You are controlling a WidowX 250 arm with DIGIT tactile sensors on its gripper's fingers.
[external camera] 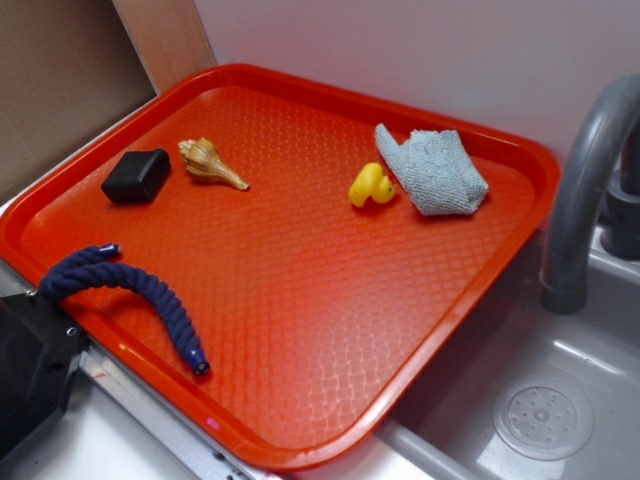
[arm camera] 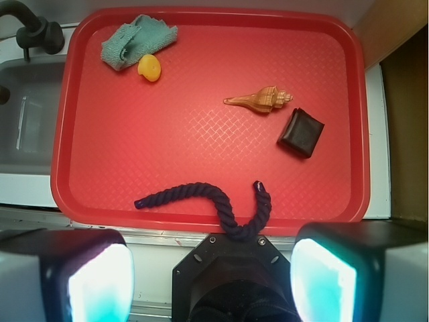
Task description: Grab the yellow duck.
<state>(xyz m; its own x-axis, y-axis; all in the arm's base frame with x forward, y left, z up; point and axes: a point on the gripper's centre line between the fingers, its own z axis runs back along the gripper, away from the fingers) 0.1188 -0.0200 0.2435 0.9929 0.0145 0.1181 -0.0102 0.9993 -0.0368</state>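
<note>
Reach comes first: my jaws hang spread wide, empty, off the red plastic tray (arm camera: 214, 20), so I should centre over the glossy yellow rubber duck (arm camera: 149, 68) touching the crumpled grey-green cloth (arm camera: 137, 39), avoiding its folds.

I am at a play kitchen set-up. A grey sink (external camera: 560, 400) with a round drain (external camera: 543, 415) sits beside me, and a curved grey tap (external camera: 580, 190) rises over it. A red plastic serving tray (external camera: 300, 300) lies on the table next to the sink, against a plain pale wall (external camera: 450, 50).
</note>
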